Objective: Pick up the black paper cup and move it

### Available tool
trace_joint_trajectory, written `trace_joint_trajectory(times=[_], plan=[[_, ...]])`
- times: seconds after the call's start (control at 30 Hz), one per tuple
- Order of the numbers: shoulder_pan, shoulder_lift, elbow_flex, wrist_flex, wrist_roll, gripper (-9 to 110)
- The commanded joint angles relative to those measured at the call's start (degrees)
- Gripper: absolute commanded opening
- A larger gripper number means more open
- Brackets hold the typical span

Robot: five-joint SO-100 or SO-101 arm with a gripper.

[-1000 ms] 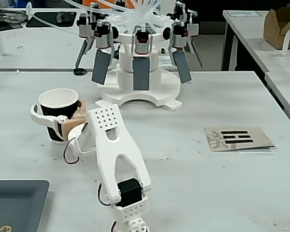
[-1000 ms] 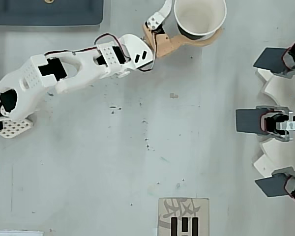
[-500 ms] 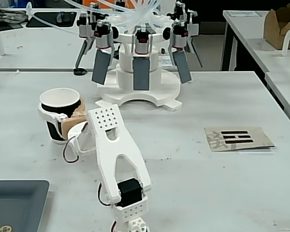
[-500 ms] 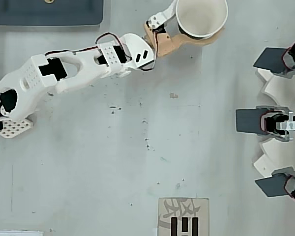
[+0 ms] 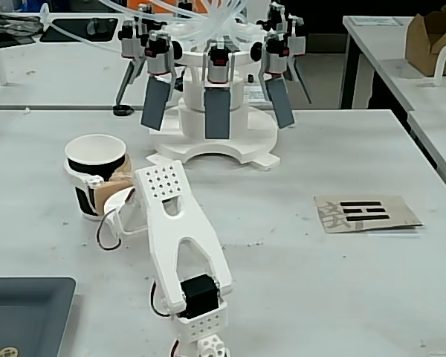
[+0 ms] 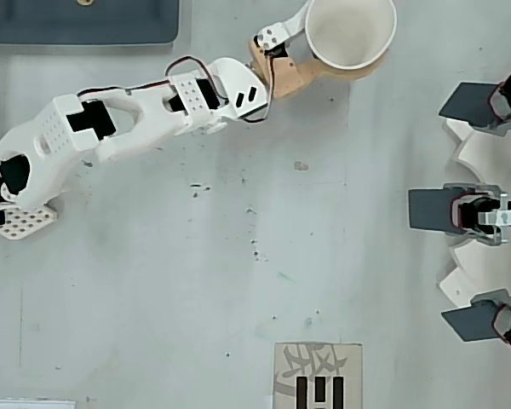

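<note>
The white arm (image 5: 180, 245) reaches low across the grey table (image 5: 297, 282) from its base at the near edge, elbow bent, forearm angled toward the far left in the fixed view. Its gripper (image 6: 311, 47) is closed round the black paper cup (image 5: 95, 172), a white finger (image 5: 85, 178) across the near wall and a tan one (image 6: 287, 75) pressed against the other side. The cup stands upright, its white mouth (image 6: 349, 32) open to the overhead camera, near the table's left side, well apart from the printed card (image 5: 366, 213) and the white fixture with grey paddles (image 5: 217, 111).
</note>
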Motion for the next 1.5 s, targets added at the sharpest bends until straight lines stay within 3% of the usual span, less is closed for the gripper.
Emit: trace_joint_trajectory(times=[0.0, 1.47], plan=[[0.18, 6.06, 0.88, 0.35, -0.62, 9], [7.12, 46.23, 50.36, -10.55, -1.23, 7]])
